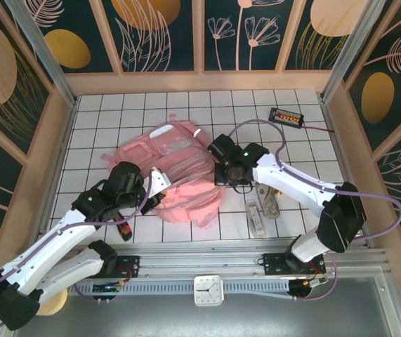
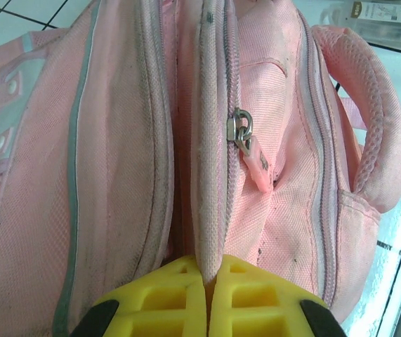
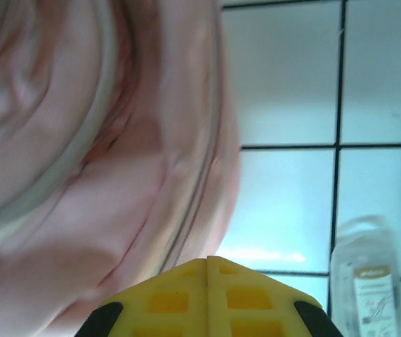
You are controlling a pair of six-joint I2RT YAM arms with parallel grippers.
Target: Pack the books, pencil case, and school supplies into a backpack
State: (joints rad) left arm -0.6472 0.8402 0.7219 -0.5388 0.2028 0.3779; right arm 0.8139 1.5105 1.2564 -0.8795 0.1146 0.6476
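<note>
Backpack (image 1: 179, 175) on the bench (image 1: 116, 112) from above, ruler bar (image 1: 255, 216) and cord bundle (image 1: 270, 203) unpacked at its 4 o'clock, utility knife (image 1: 124, 230) at 7. Left wrist: left end effector (image 2: 209, 284) pinches the zipper seam (image 2: 211, 175). Right wrist: right end effector (image 3: 207, 281) pressed together, empty, backpack at 10 o'clock; I'd say packing's unfinished

backpack (image 1: 175, 179) showing light pink all over, grey-silver piping (image 2: 74, 175) running along seams, pink zipper pull (image 2: 256, 160) hanging off silver ring. table (image 1: 116, 119) looking white w/ dark grid lines. left pincer (image 2: 207, 275) and right pincer (image 3: 207, 272) both glowing bright yellow. arms (image 1: 291, 179) going white and black, cables (image 1: 256, 121) trailing purple. walls (image 1: 158, 35) sporting dark teal, gold ovals, pale line-drawn leaves. little black box (image 1: 286, 116) flashing orange marks. knife (image 1: 123, 230) peeking red-and-black.
</note>
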